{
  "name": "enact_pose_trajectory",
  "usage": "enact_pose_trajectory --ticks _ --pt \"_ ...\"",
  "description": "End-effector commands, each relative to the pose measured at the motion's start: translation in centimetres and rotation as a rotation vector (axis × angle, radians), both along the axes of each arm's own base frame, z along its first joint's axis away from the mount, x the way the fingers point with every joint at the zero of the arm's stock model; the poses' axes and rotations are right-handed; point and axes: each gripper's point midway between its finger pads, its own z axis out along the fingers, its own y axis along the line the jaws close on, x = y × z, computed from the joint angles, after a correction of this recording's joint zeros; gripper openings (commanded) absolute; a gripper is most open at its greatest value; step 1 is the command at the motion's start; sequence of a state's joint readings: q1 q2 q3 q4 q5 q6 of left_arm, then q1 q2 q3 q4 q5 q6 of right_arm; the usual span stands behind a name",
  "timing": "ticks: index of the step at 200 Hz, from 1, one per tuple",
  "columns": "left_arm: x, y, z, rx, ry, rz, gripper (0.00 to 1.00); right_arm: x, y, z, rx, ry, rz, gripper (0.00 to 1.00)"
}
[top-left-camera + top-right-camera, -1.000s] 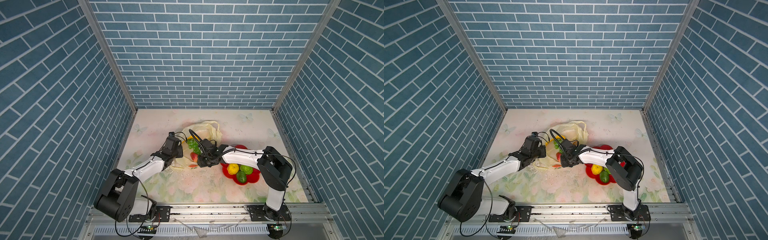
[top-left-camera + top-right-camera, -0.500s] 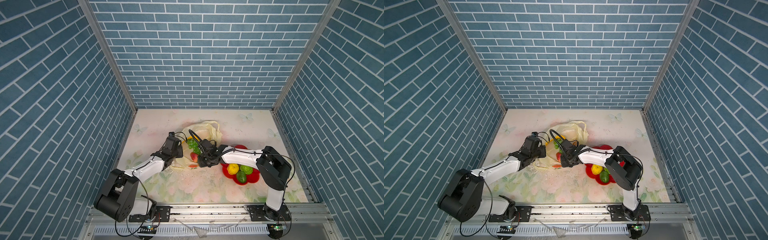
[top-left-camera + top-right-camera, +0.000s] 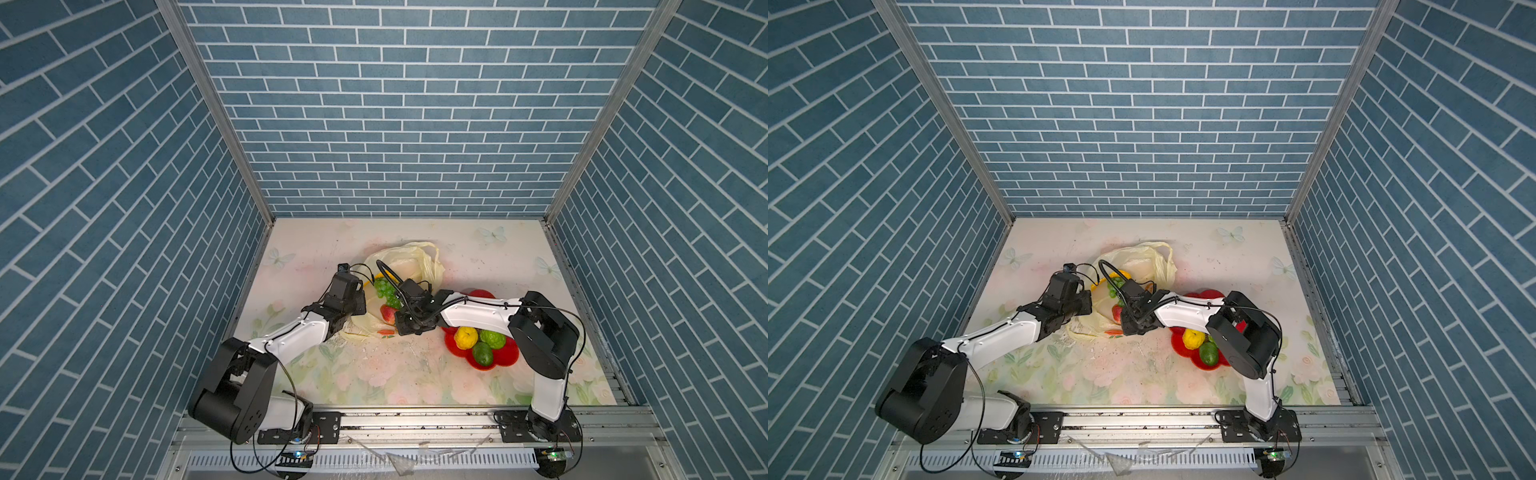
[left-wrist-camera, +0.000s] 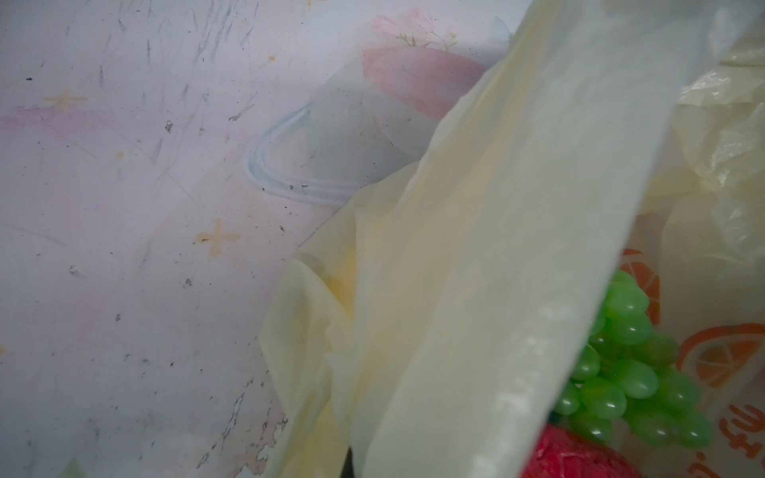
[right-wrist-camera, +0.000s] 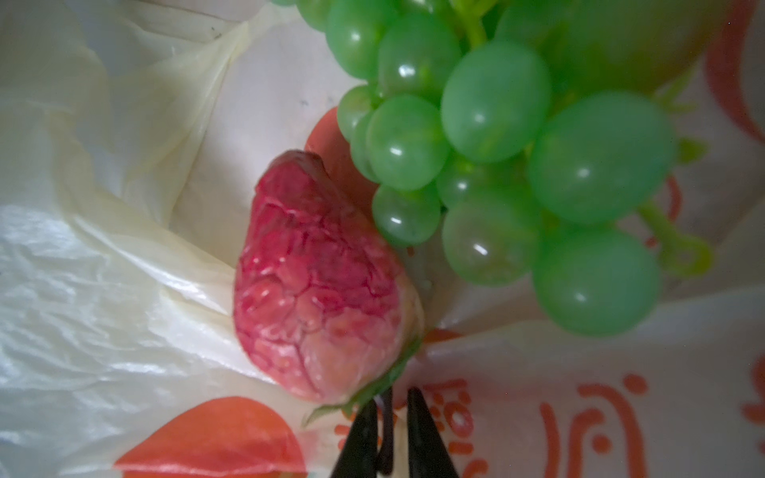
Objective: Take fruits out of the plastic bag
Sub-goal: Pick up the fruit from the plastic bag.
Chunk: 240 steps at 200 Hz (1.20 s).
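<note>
The cream plastic bag [image 3: 409, 264] [image 3: 1142, 259] lies open mid-table. Inside it are a green grape bunch [image 3: 386, 289] [image 5: 496, 145], a red strawberry [image 3: 388, 313] [image 5: 318, 289] and a bit of yellow banana [image 3: 1121, 275]. My right gripper [image 5: 391, 409] [image 3: 398, 321] reaches into the bag's mouth. Its jaws stand nearly together, pinched on the strawberry's green leafy top. My left gripper [image 3: 360, 309] is shut on the bag's left edge and holds the film [image 4: 476, 248] stretched up. That film hides its fingers in the left wrist view, where grapes [image 4: 633, 372] and strawberry [image 4: 579, 459] show beneath.
A red flower-shaped plate [image 3: 505, 359] sits to the right of the bag, under my right arm. It holds a lemon [image 3: 465, 337], a bumpy green citrus [image 3: 493, 338] and a green avocado [image 3: 482, 355]. Brick-patterned walls close in three sides.
My right gripper's jaws have closed onto the strawberry's top. Both arms and the bag have stayed where they were.
</note>
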<state>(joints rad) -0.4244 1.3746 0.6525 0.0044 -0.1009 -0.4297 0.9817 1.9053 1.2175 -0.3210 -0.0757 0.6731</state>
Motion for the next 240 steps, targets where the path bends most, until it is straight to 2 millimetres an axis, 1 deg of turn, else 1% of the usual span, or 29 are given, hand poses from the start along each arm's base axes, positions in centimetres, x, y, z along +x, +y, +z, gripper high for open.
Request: enact_pose_trajectory --ticks 1,19,57,108,148,179,218,240 --pt "0.2 -0.1 0.4 0.016 0.001 -0.007 0.03 0.7 1.2 0.6 0.006 -0.033 0.017 0.16" --pt "0.3 -0.1 0.4 0.016 0.0 -0.005 0.03 0.9 1.3 0.8 0.007 -0.043 0.019 0.15" --pt "0.3 -0.1 0.4 0.017 0.001 -0.007 0.03 1.1 1.7 1.3 0.018 -0.053 0.032 0.09" --pt "0.2 -0.1 0.4 0.018 0.001 -0.004 0.03 0.8 1.8 1.9 0.028 -0.056 0.049 0.0" --pt "0.2 0.0 0.3 0.02 0.003 -0.003 0.03 0.7 1.4 2.6 0.022 -0.065 0.049 0.0" --pt "0.2 0.1 0.4 0.025 0.0 0.002 0.03 0.3 0.3 3.9 0.003 -0.075 0.051 0.0" --pt "0.2 0.1 0.4 0.026 0.001 0.001 0.03 -0.1 -2.3 7.2 -0.013 -0.136 0.03 0.0" --pt "0.2 0.2 0.5 0.027 -0.001 0.003 0.03 -0.4 -3.9 8.7 -0.025 -0.154 0.023 0.0"
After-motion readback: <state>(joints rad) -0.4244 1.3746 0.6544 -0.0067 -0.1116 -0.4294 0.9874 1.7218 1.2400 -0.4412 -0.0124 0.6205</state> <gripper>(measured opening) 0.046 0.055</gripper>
